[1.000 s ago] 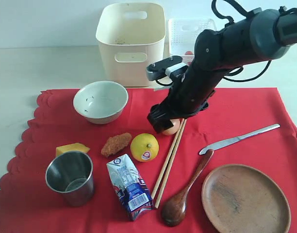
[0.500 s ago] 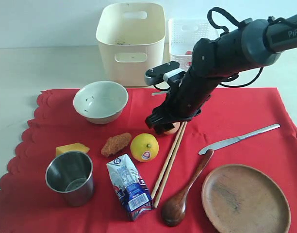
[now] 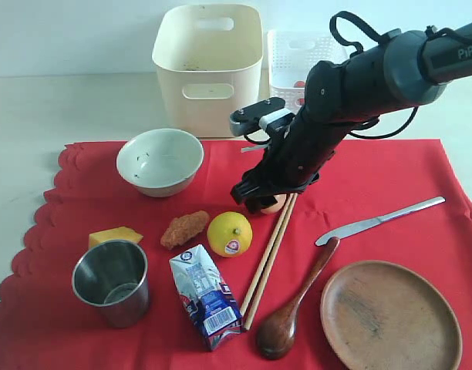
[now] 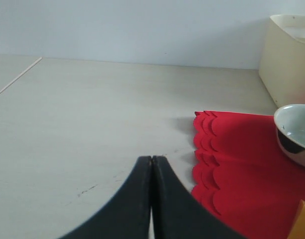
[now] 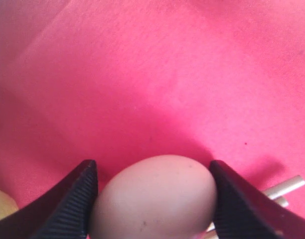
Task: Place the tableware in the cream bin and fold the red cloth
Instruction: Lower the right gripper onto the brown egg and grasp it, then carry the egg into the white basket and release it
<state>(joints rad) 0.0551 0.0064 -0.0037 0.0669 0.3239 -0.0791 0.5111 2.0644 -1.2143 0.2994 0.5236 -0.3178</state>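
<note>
The red cloth is spread flat with its scalloped edge on the left. On it lie the white bowl, steel cup, chopsticks, knife, dark spoon and brown plate. Behind the cloth stands the cream bin. My right gripper is down on the cloth beside the chopsticks' far ends, its ribbed fingers pressed against both sides of a tan egg. My left gripper is shut and empty over bare table, out of the exterior view.
A white lattice basket stands right of the cream bin. A lemon, fried piece and milk carton lie on the cloth between the cup and the chopsticks, and a yellow block right behind the cup.
The right arm dropped lower and drew in over the egg between one second and half a second ago. It has held still since. Nothing on the cloth has shifted.
</note>
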